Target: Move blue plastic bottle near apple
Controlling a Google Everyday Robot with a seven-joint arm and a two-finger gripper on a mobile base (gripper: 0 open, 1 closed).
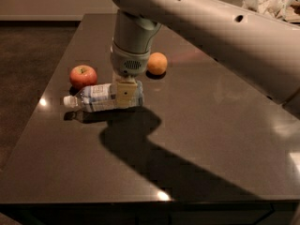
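Bottle [96, 96] in tool [125, 95] (nr apple [83, 76])

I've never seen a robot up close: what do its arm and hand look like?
The arm is a thick, smooth, pale grey-white tube with small dark round holes. It ends in a rounded grey wrist with a dotted grille. The gripper, down at the bottle, has flat cream fingers. No cables show.

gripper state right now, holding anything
Gripper: opening around the blue plastic bottle, letting go of its base end, close beside the apple.
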